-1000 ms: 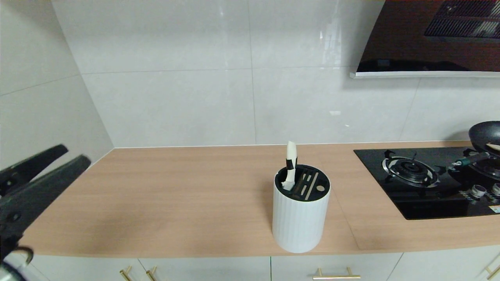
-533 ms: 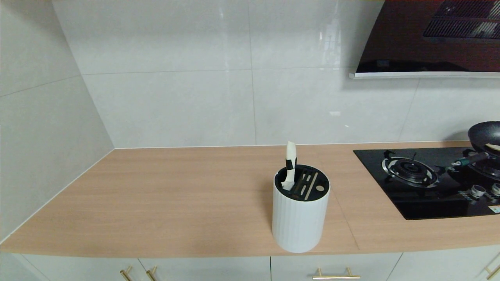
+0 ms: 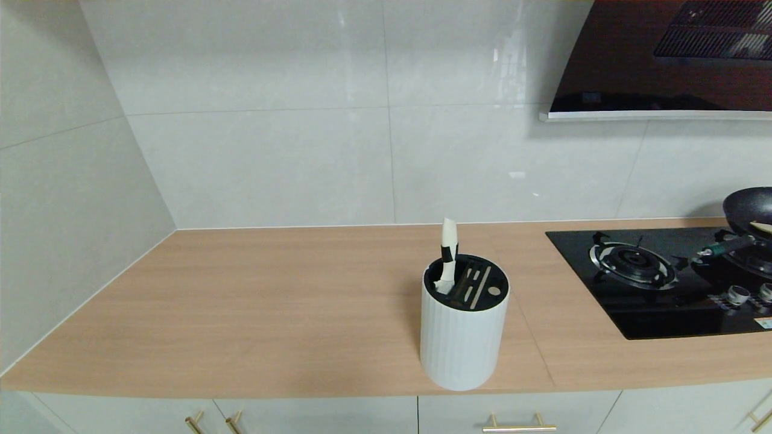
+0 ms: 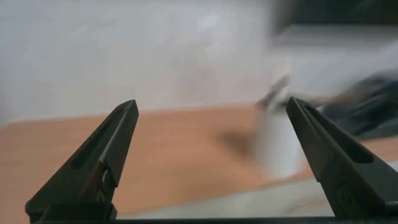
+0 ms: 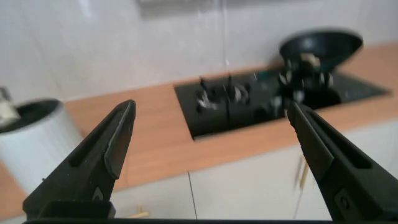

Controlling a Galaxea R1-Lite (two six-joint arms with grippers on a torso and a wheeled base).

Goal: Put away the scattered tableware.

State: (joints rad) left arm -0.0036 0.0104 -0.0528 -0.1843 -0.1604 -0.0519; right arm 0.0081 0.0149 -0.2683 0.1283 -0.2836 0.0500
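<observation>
Wooden counter point(image 3: 271, 313) carries a white holder point(image 3: 461, 343) near its front edge, with one knife point(image 3: 448, 247) upright in a slot. I see a hob point(image 3: 651, 283) and pan point(image 3: 748, 208) to its right. My left gripper point(image 4: 211, 102) and right gripper point(image 5: 210, 104) are both spread wide, holding nothing.

L pincer point(image 4: 211, 101) & R pincer point(image 5: 210, 104) both w/ jaws spread wide apart.
</observation>
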